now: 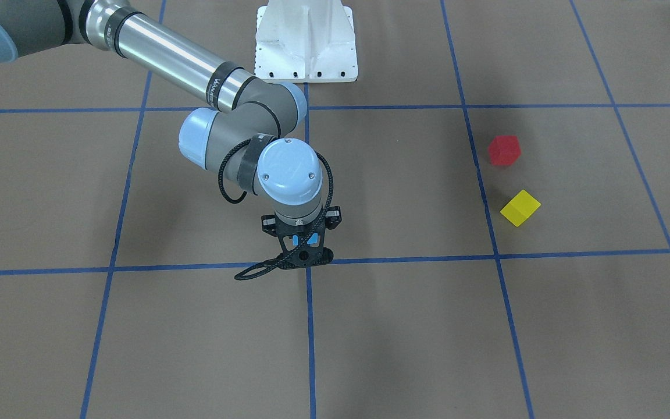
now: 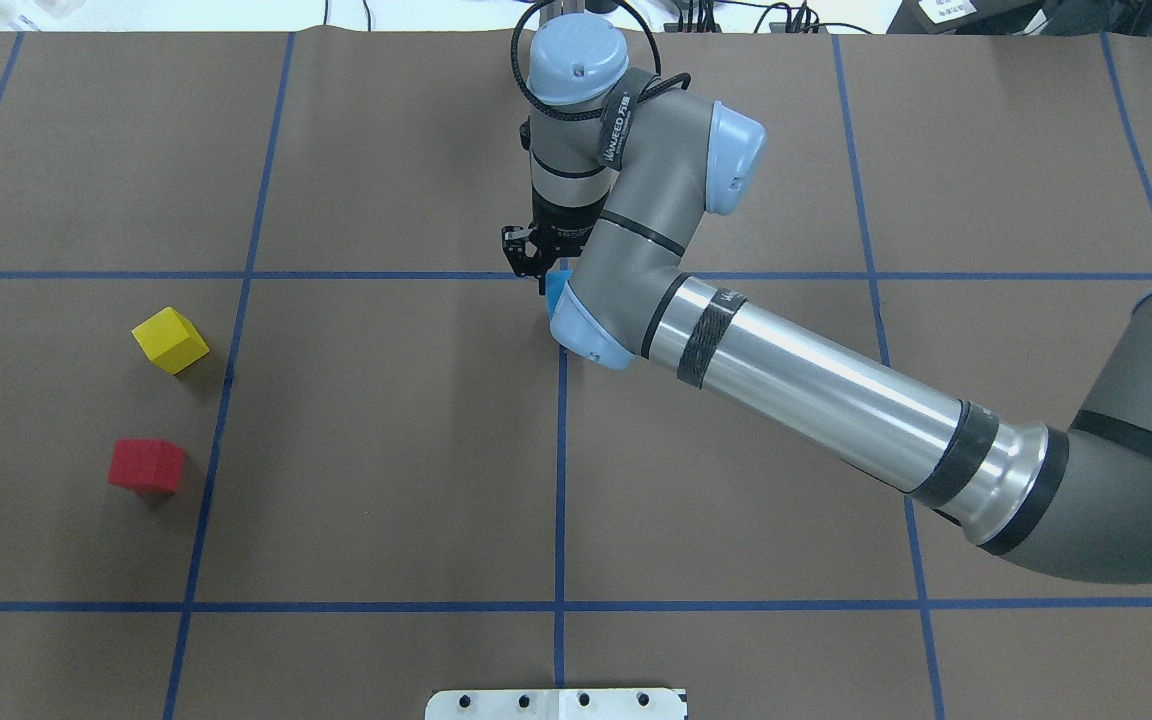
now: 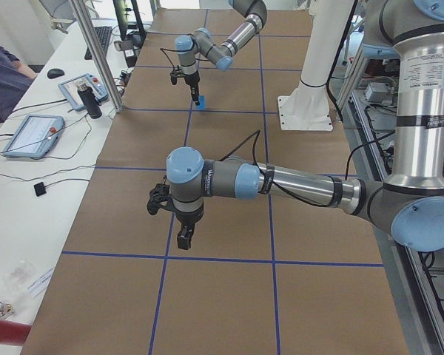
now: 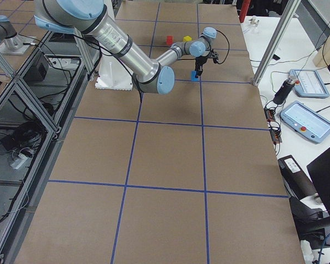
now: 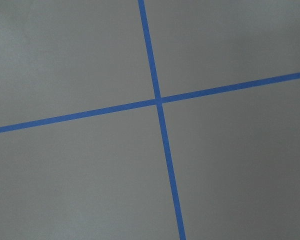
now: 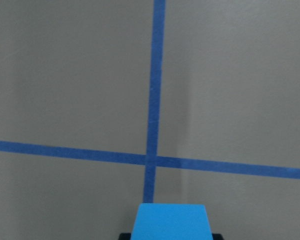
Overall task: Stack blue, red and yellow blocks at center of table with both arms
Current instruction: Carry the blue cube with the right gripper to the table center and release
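My right gripper point(image 1: 306, 256) is shut on the blue block point(image 1: 303, 239) and holds it low over the centre tape crossing; I cannot tell if it touches the table. The block also shows in the overhead view point(image 2: 558, 285) and at the bottom of the right wrist view point(image 6: 171, 222). The red block point(image 2: 146, 465) and the yellow block point(image 2: 170, 340) lie apart on the table on the robot's left side. My left gripper point(image 3: 183, 238) hangs over another tape crossing, far from the blocks; I cannot tell if it is open or shut.
The white robot base point(image 1: 306, 41) stands at the table's edge. Blue tape lines point(image 2: 560, 450) form a grid on the brown table. A side bench with tablets point(image 4: 305, 118) and cables runs along the far edge, with a person point(image 3: 0, 81) beside it.
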